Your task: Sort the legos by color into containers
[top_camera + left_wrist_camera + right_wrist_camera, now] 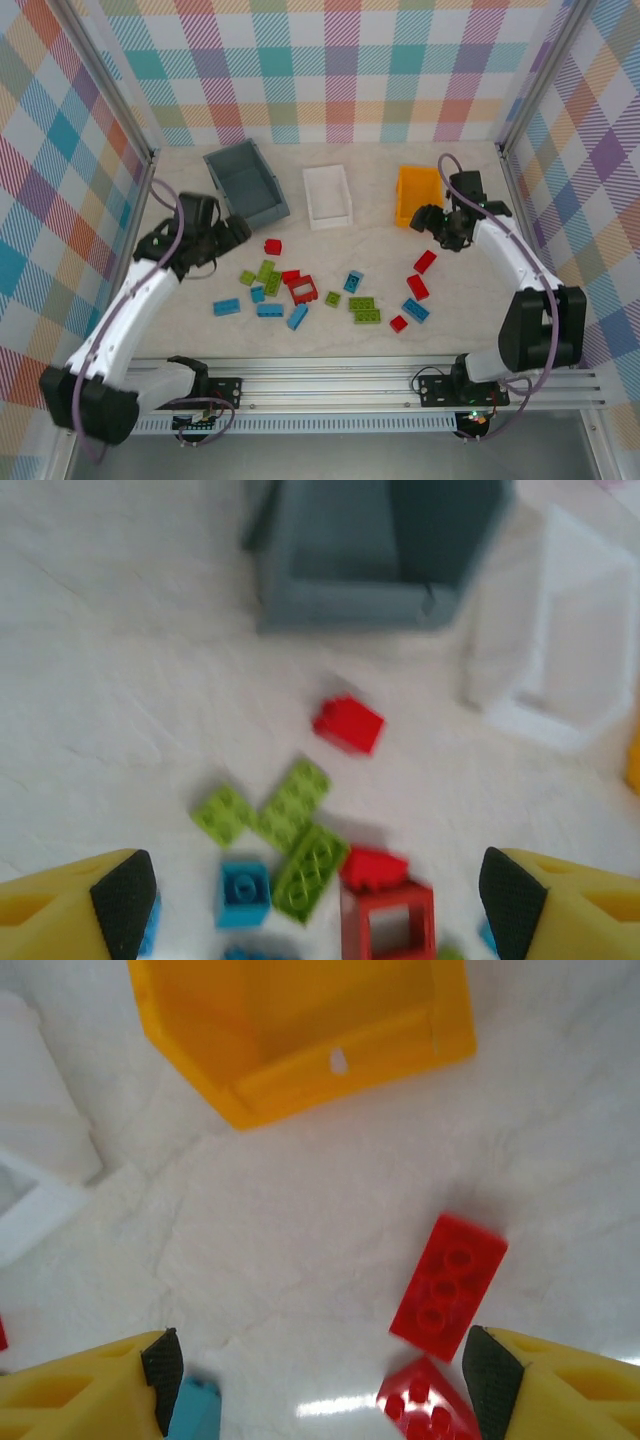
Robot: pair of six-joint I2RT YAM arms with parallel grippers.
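Three smooth, straight-walled plastic bins are standing open beyond both pairs of fingers: a grey-blue bin [245, 180], a white bin [328, 195] and an orange-yellow bin [417, 193]. About twenty studded legos [270, 310] are lying loose on the pale, finely grained surface [180, 330], none of them in a bin.

The left fingers [125, 900], yellow with black pads, are standing wide apart and gripping nothing. Ahead of them a small red brick [348, 723] is lying alone, with the grey-blue bin further ahead and the white bin ahead to the right. Nearer, between the pads, three flat lime green plates [292, 802] are touching one another. A square light blue brick [243, 890] is lying just left of them, and a hollow red frame [388, 920] just right.

The right fingers [485, 1375] are also spread wide and carrying nothing. The orange-yellow bin is sitting straight ahead of them. A long red brick [448, 1287] is lying tilted just ahead of the right pad, and a second red piece [425, 1405] is sitting just inside that pad. A light blue brick [195, 1410] is resting beside the left pad.
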